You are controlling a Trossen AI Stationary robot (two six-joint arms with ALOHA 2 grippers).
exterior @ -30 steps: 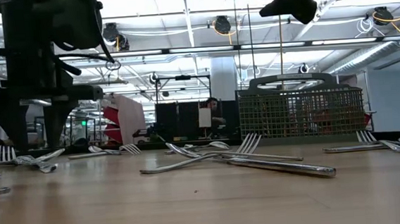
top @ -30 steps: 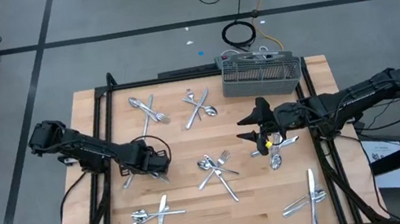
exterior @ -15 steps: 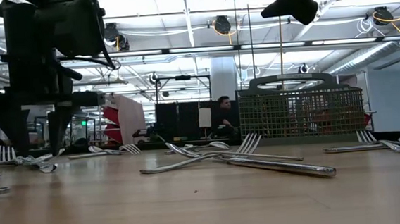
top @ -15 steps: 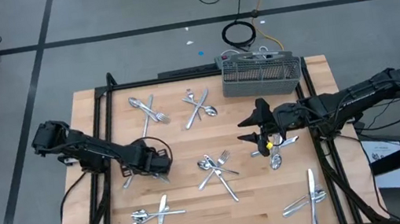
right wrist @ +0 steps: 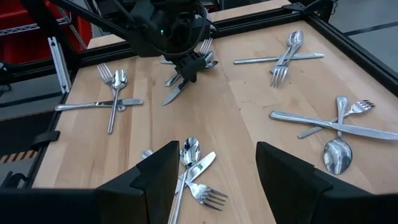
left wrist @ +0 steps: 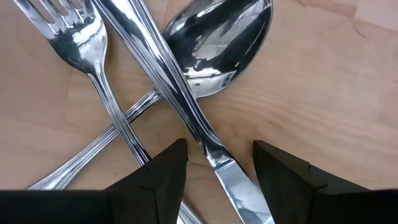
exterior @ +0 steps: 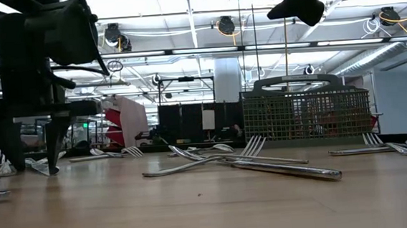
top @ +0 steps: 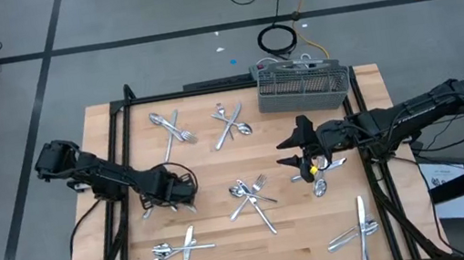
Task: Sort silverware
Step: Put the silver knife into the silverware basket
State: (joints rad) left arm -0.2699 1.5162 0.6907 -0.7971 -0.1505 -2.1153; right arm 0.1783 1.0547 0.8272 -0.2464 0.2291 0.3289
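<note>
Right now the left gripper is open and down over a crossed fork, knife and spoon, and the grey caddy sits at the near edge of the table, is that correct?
Not quite: in the high view the caddy sits at the table's far edge. The rest holds: the left gripper is open, down over the crossed fork, knife and spoon.

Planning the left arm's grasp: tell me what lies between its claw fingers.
In the left wrist view, the left claw stands open with a knife running between its fingers, crossed over a fork and a spoon.
</note>
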